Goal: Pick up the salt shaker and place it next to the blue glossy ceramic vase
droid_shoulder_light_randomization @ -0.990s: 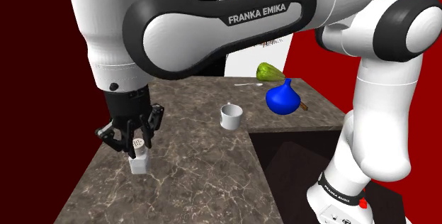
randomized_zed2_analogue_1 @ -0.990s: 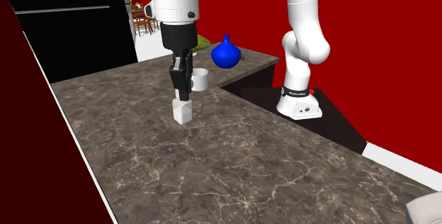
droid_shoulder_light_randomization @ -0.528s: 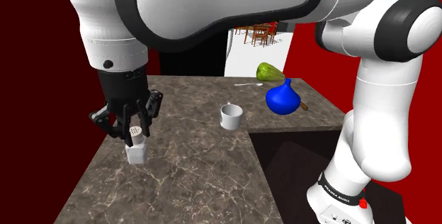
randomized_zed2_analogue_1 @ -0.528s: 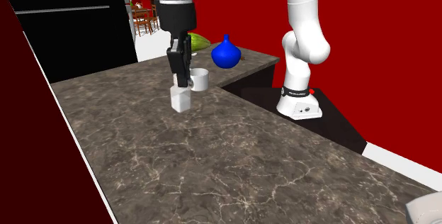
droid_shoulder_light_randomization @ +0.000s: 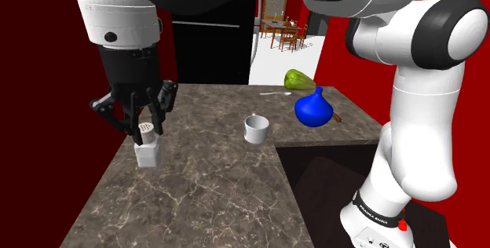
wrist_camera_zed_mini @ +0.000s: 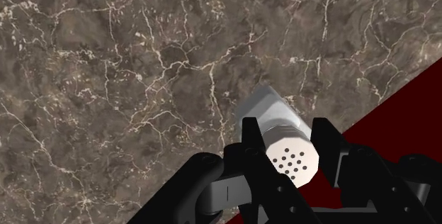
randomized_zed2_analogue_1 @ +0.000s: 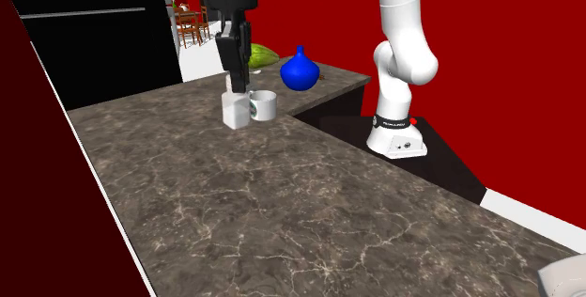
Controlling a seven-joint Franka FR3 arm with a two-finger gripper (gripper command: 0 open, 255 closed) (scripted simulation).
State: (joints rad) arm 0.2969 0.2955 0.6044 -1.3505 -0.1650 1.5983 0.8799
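The black jaws were clamped on the perforated cap of the white, square-bodied salt shaker [droid_shoulder_light_randomization: 147, 151], gripping high so the body hung free, seemingly just clear of the dark marbled table [droid_shoulder_light_randomization: 212, 199]. The glossy blue round-bellied vase [droid_shoulder_light_randomization: 314, 109] stood well apart, past a white mug [droid_shoulder_light_randomization: 256, 129], so a carry across remained.

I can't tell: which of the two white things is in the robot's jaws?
The salt shaker, the one with little holes on top; the jaws clasp it. The white cup stands free.

Even flat lighting; faint shadows
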